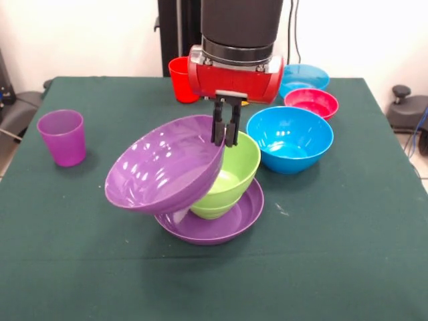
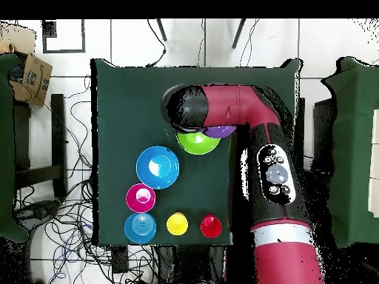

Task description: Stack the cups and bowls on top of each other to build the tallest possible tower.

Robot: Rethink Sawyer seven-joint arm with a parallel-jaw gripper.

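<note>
My gripper (image 1: pixel 225 131) reaches down from the red wrist and is shut on the rim of a large purple bowl (image 1: pixel 164 166). That bowl hangs steeply tilted, its opening facing up and to the left, leaning on the lime green bowl (image 1: pixel 234 175). The green bowl sits in a second purple bowl (image 1: pixel 224 224) on the cloth. To the right stands a blue bowl (image 1: pixel 289 138). In the overhead view the arm covers most of the stack, leaving only some lime green bowl (image 2: pixel 198 142) and a purple rim (image 2: pixel 220 132) in sight.
A purple cup (image 1: pixel 62 137) stands alone at the left. A red cup (image 1: pixel 179 79), a small red bowl (image 1: pixel 311 101) and a light blue bowl (image 1: pixel 304 77) line the far edge. The overhead view also shows a yellow cup (image 2: pixel 177 223) there.
</note>
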